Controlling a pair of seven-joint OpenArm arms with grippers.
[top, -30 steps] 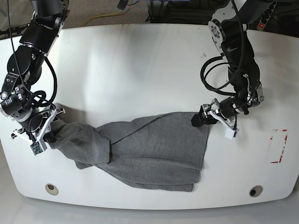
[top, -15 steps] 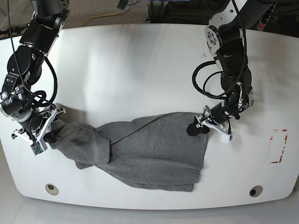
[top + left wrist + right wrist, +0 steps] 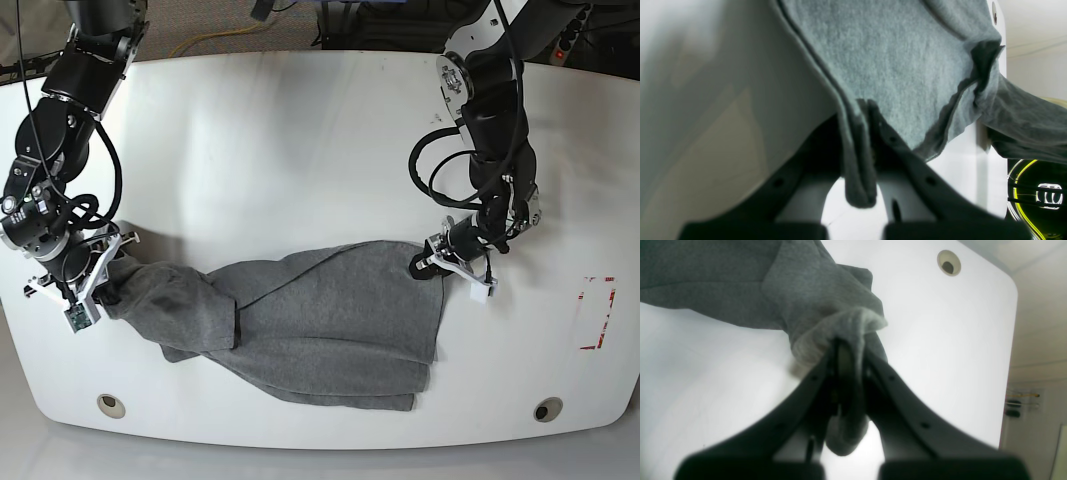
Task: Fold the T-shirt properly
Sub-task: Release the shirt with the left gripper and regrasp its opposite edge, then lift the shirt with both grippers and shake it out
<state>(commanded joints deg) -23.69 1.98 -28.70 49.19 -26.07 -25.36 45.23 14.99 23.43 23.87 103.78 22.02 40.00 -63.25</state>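
Left hand (image 3: 858,156) pinches the T-shirt (image 3: 320,320) hem; right hand (image 3: 848,380) apparently grips bunched cloth.

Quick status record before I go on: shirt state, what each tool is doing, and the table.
shirt: T-shirt lies bunched and partly folded over itself across the near half of the table, not flat
left tool: left tool shut on a hemmed edge of the shirt
right tool: right tool shut on a wad of the shirt's cloth at the opposite end
table: white table, far half bare; red marks near one edge
fold: not yet neat
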